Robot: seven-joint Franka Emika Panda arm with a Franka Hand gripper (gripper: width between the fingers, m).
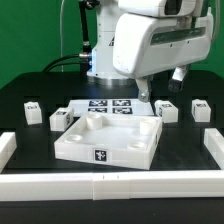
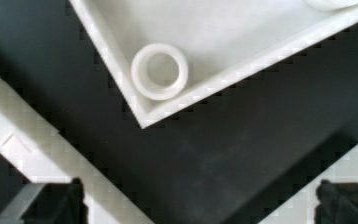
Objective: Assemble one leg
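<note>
Step in hand: approach to pick-up. The leg [image 1: 167, 110] nearest the arm [image 1: 150, 45] stands on the table [image 2: 211, 150], just off the tray's [image 1: 105, 150] far corner at the exterior view's right, and nothing grips it.

The gripper [image 2: 197, 205] is released: its fingers [image 2: 51, 200] are spread wide with only bare table between them.

The arm hangs just beyond the far right corner of the tray, wrist pointing down. The wrist view shows a tray corner with its round socket [image 2: 162, 70].

The next move probably calls for centring over the leg, descending, then closing squarely on its sides.
</note>
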